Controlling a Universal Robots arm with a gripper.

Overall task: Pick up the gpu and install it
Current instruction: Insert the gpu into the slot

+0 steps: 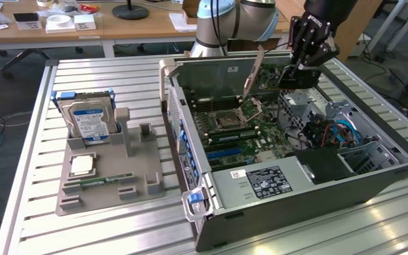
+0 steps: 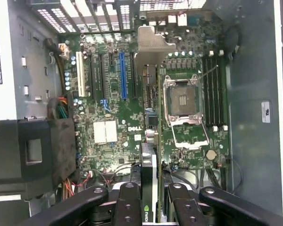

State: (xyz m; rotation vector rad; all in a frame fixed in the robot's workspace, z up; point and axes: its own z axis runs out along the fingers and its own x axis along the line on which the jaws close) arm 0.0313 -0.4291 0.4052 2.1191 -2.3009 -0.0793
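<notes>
Gripper (image 2: 156, 190) jaws partly closed, clamping the gpu (image 2: 159, 117) edge-on; in the exterior view, its long axis extends toward nine o'clock.

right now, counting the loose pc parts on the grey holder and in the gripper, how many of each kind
hard drive: 1
processor chip: 1
memory stick: 1
gpu, clamped in the gripper over the open case: 1
total: 4
</notes>
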